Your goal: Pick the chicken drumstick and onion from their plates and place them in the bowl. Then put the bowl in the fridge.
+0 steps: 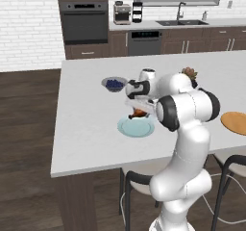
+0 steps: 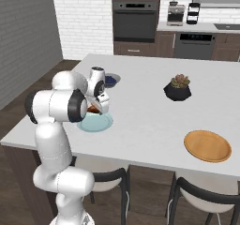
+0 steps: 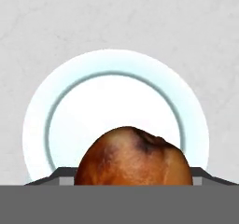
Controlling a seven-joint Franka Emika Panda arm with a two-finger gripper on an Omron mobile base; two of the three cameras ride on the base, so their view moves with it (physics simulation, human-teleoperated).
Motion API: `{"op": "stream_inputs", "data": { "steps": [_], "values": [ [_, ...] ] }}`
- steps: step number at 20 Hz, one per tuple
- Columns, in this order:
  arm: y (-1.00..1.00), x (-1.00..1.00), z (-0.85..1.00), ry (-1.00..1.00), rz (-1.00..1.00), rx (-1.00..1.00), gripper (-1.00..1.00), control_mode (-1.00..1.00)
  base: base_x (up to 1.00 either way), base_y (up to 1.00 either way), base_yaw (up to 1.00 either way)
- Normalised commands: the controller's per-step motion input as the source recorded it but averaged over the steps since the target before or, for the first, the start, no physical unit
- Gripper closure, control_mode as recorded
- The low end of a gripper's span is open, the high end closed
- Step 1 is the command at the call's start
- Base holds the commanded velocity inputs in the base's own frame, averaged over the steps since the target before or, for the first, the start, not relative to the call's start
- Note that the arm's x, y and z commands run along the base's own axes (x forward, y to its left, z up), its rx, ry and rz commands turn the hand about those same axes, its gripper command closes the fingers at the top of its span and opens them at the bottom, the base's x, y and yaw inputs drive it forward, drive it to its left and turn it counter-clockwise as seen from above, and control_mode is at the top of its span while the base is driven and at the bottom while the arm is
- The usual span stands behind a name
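The chicken drumstick (image 3: 133, 157), clamped in the claw (image 1: 139, 110) just above the light-blue plate (image 3: 39, 120) on the table (image 1: 86, 124), looks freshly picked, and the next move calls for carrying it to the bowl.

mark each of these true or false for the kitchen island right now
1. The drumstick is between the gripper jaws, over the light-blue plate. True.
2. The wooden plate has an onion on it. False: it is bare.
3. A small bowl of blueberries sits beyond the blue plate. True.
4. The potted plant stands on the wooden plate. False: it stands apart on the counter.
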Motion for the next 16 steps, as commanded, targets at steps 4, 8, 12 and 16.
{"op": "stream_inputs", "data": {
  "steps": [4, 8, 12, 16],
  "values": [
    [-0.45, -1.0, 0.5, -0.03, 0.2, -0.04, 1.0, -1.0, 0.0, 0.0, 0.0],
    [-0.16, -0.98, 0.21, -0.03, 0.17, -0.01, 1.0, -1.0, 0.0, 0.0, 0.0],
    [-0.03, -0.92, 0.22, 0.0, 0.01, 0.0, 1.0, -1.0, 0.0, 0.0, 0.0],
    [0.0, 0.0, 0.0, 0.0, 0.0, 0.0, 1.0, 1.0, -0.16, -0.65, 0.0]
  ]
}}
